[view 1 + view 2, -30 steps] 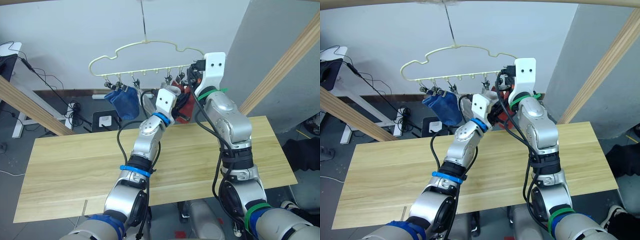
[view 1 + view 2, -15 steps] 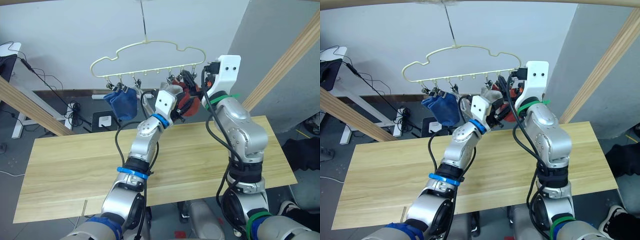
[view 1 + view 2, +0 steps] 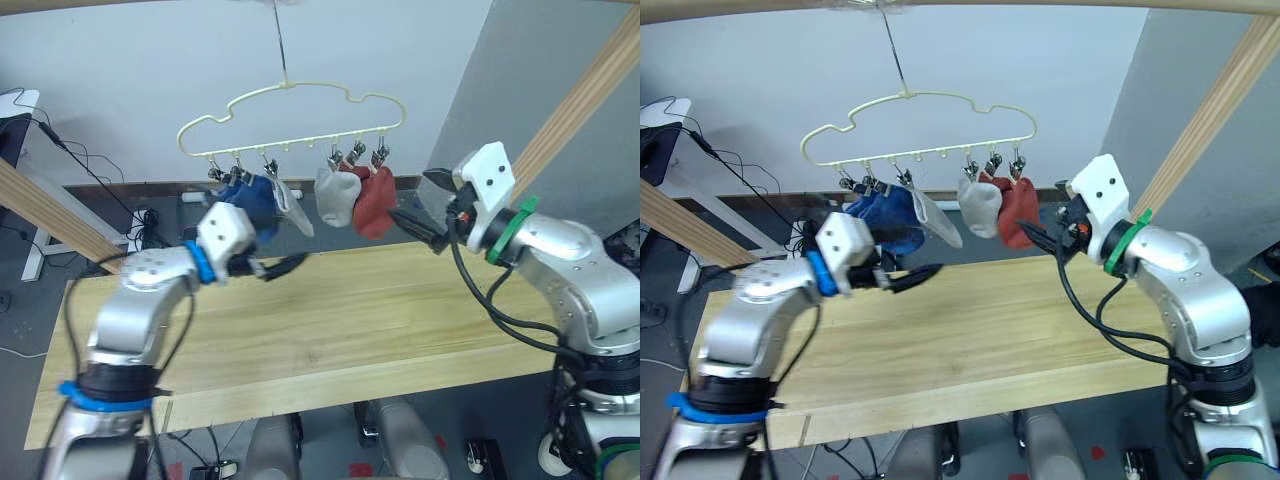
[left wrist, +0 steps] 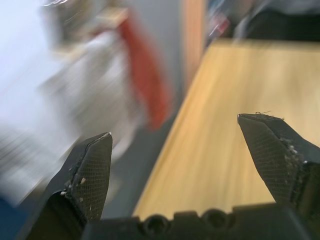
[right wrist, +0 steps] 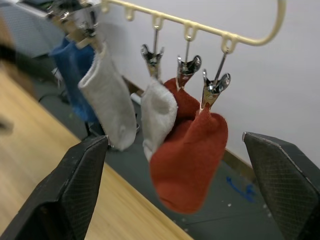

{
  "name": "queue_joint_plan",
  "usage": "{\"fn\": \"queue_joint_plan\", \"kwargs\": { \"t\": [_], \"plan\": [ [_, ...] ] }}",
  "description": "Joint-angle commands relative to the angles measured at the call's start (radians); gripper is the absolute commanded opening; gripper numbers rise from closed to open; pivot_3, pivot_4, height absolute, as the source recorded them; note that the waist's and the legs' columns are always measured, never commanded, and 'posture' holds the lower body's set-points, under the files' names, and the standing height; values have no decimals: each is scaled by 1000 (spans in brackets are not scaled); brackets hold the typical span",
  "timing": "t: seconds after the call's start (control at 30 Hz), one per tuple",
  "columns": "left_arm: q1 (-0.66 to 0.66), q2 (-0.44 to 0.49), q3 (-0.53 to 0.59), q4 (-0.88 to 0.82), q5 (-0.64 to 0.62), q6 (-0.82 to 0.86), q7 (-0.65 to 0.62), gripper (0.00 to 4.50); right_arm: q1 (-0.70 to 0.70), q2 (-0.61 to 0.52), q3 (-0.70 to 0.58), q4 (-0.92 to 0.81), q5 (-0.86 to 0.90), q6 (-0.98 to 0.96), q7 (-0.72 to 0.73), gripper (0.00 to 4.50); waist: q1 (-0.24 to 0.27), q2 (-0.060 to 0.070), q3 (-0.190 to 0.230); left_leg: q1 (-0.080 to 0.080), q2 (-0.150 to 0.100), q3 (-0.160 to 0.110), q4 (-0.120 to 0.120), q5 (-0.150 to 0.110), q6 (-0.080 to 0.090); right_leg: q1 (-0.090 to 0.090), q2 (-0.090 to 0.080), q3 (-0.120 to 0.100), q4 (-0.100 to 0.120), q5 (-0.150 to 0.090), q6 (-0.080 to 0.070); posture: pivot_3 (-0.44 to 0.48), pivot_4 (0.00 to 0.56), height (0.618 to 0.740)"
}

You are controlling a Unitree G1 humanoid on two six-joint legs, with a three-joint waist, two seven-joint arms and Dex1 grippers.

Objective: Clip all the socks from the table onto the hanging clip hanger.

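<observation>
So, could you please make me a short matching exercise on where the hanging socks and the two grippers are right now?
Things:
1. blue socks
2. rust-red socks
3. left gripper
4. right gripper

Places or states:
A. open, over the table
B. clipped toward the robot's right end of the clip hanger
C. open, beside the rust-red socks
D. clipped toward the hanger's left end

Pairs: 1-D, 2-B, 3-A, 4-C

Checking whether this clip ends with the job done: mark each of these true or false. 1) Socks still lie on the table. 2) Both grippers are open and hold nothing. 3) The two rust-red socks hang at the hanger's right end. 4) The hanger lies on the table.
1) False: the table carries no socks; they hang from the clip hanger.
2) True: left gripper and right gripper are open, holding nothing.
3) True: the rust-red socks hang there.
4) False: it hangs above the table.
</observation>
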Motion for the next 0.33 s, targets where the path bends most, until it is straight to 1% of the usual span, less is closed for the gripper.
{"fn": "queue_joint_plan", "kwargs": {
  "t": [0.03,0.13,0.33],
  "plan": [
    [38,84,78,8,29,33,31,4467,11,-61,-24,44,-2,-106,107,4500,8,0,-6,0,0,0,0,0,0,0,0,0,0,0,0,-92,185,740],
    [69,127,110,50,40,7,28,4467,25,-104,-31,104,-10,-167,162,4500,18,0,-17,0,0,1,0,2,-3,0,0,0,-1,2,-4,-81,173,740],
    [62,123,136,102,18,58,58,4467,19,-110,-29,167,-13,-222,189,4500,37,-2,-20,-1,0,1,2,2,-3,0,-1,0,0,3,-4,-72,158,740]
  ]
}}
